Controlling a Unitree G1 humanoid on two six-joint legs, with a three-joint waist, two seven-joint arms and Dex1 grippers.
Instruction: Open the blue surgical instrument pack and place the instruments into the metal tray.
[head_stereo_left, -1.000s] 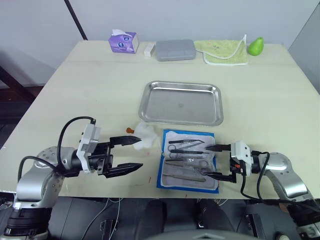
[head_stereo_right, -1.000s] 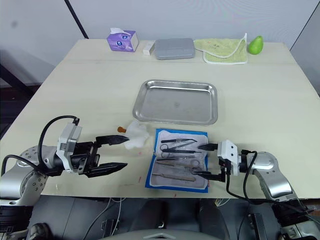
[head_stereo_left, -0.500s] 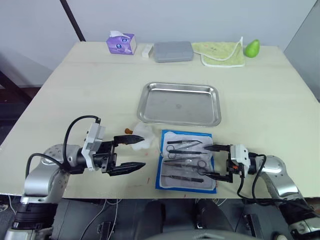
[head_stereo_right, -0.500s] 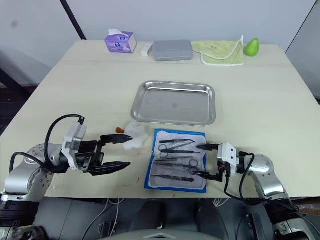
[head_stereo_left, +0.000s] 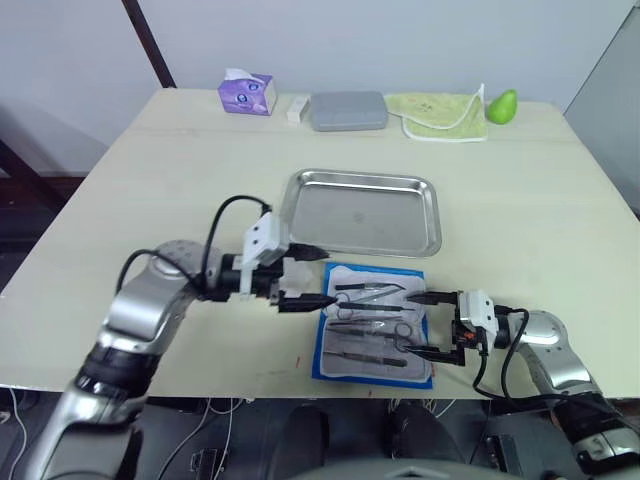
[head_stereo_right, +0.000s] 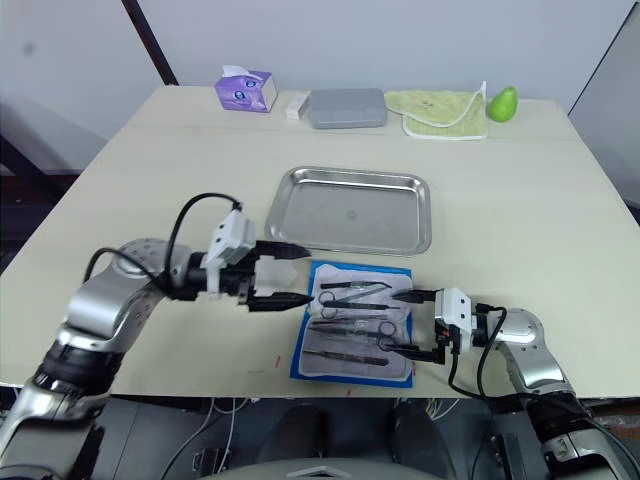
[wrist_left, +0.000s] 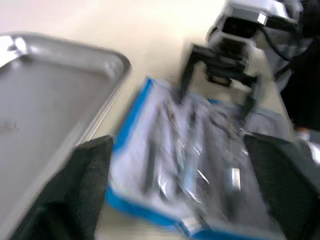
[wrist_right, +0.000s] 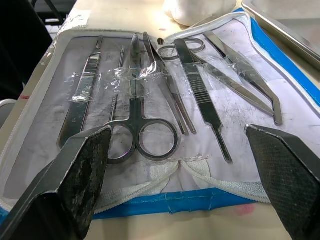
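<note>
The blue surgical instrument pack (head_stereo_left: 375, 323) lies open on the table (head_stereo_left: 180, 170), just in front of the metal tray (head_stereo_left: 362, 211); the instruments (wrist_right: 150, 85) rest side by side on its pale lining; the left gripper (head_stereo_left: 312, 276) hovers at the pack's left edge, jaws released; the right gripper (head_stereo_left: 422, 323) sits at the pack's right edge, jaws spread and holding nothing; the tray is bare.
</note>
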